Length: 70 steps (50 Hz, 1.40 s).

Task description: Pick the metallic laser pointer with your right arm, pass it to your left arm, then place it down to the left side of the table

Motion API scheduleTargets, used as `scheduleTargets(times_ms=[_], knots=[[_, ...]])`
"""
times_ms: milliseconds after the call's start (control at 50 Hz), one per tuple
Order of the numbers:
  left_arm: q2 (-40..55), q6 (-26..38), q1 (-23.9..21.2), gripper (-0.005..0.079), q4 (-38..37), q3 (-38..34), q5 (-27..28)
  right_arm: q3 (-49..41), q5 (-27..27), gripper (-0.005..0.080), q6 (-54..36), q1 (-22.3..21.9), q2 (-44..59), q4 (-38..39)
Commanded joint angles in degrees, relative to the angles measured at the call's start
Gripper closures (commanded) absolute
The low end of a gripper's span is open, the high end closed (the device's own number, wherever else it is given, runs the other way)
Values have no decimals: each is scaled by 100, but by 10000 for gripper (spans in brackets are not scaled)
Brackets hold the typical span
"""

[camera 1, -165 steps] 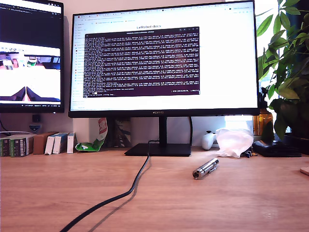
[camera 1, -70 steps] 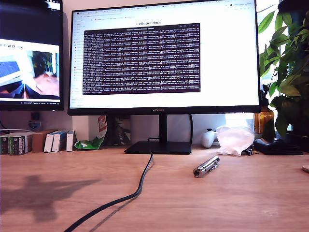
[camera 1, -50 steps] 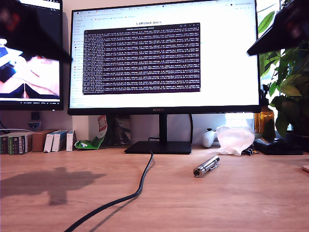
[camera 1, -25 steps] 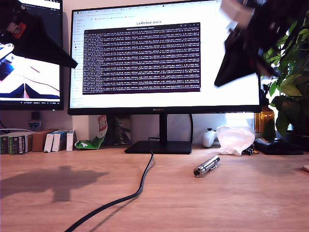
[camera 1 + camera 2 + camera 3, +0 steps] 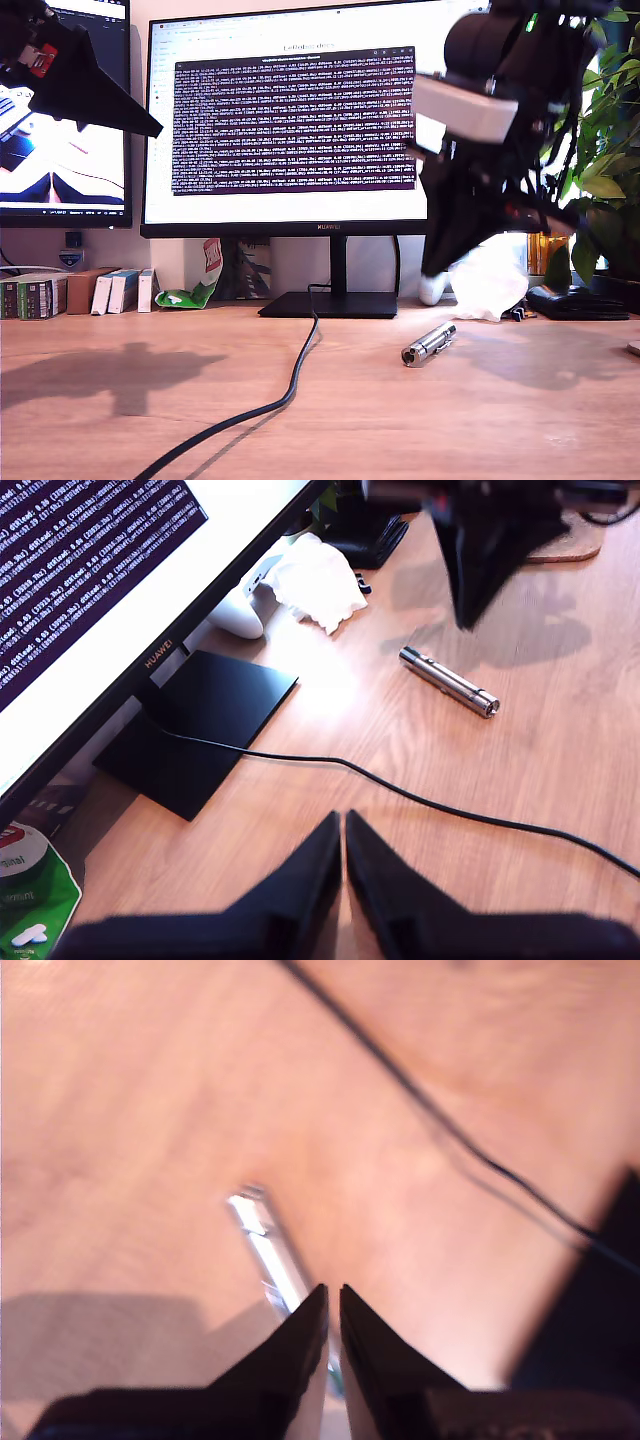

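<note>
Descent marks the change from half a second ago: my second gripper [image 5: 432, 262], on the bulky black arm with the white panel, has dropped in front of the monitor [image 5: 340, 120] and hangs above the metallic laser pointer [image 5: 427, 344], jaws nearly together and empty. That slim ridged silver cylinder lies flat on the wood-grain table [image 5: 330, 410], just beyond the blurred fingertips in the second wrist view [image 5: 270, 1250]. My first gripper [image 5: 343, 825], pointed jaws almost closed on nothing, sits well away from the pointer [image 5: 448, 681], and only its view shows the black cable [image 5: 420, 798] between them.

The laser pointer [image 5: 427, 344] is shiny silver with a dark end. The table [image 5: 120, 400] is light-brown wood grain, the cable [image 5: 250, 410] black, both arms black.
</note>
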Motion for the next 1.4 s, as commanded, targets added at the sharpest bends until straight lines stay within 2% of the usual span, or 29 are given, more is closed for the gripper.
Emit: scheduleTargets(times_ms=[0, 140, 200, 340, 1380], knots=[[20, 24, -13, 766, -2, 39, 26, 11, 4, 707, -63, 24, 177, -15], [20, 24, -13, 766, -20, 39, 26, 11, -170, 442, -140, 24, 376, -7], [20, 24, -13, 766, -20, 39, 26, 11, -236, 394, -142, 24, 442, 46], [20, 24, -13, 766, -15, 39, 26, 11, -376, 359, -138, 24, 555, 133], [20, 24, -13, 766, -26, 39, 22, 13, -649, 390, -144, -107, 1150, 389]])
